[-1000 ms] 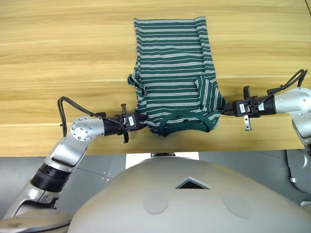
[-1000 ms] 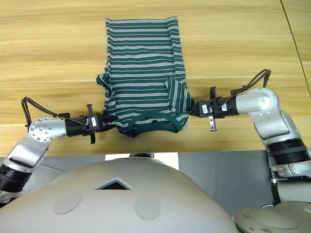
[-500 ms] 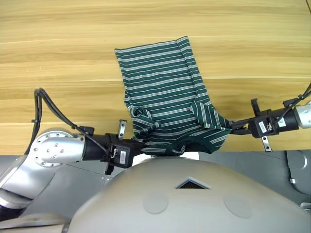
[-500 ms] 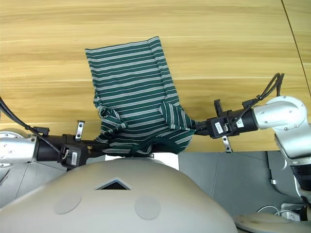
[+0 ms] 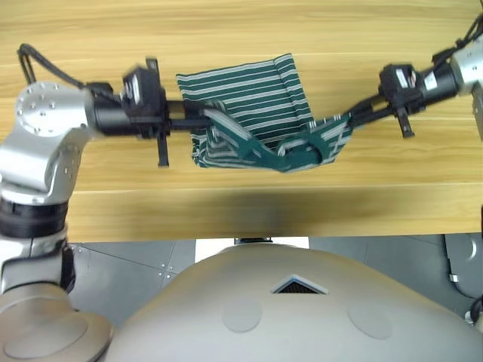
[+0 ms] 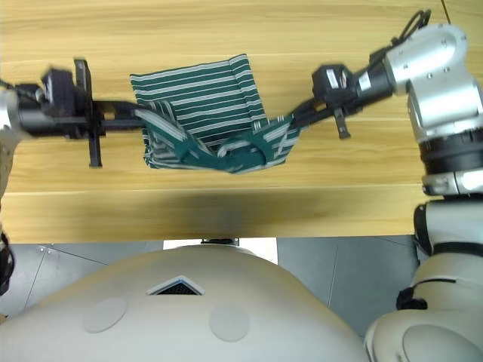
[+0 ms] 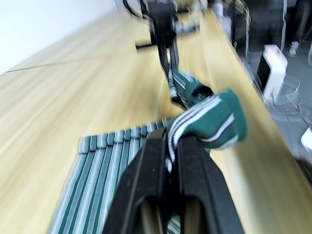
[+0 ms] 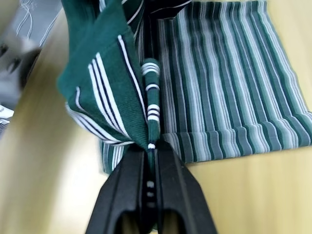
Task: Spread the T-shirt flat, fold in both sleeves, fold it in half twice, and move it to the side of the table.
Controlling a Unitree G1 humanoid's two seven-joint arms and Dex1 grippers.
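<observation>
Both arms are lifting away from the near edge of the table [image 5: 226, 30], carrying the collar end of the T-shirt [image 5: 249, 90] over its far half, which is lying flat. The left gripper [image 5: 202, 117] and right gripper [image 5: 355, 118] are each pinching a shoulder. With the sleeves apparently tucked, the first halving is proceeding; the second fold and the move aside are waiting.

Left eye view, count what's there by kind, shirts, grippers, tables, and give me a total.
T-shirt: 1
Grippers: 2, the left gripper and the right gripper, each with fingers shut on the T-shirt
Wooden table: 1
Total: 4
</observation>
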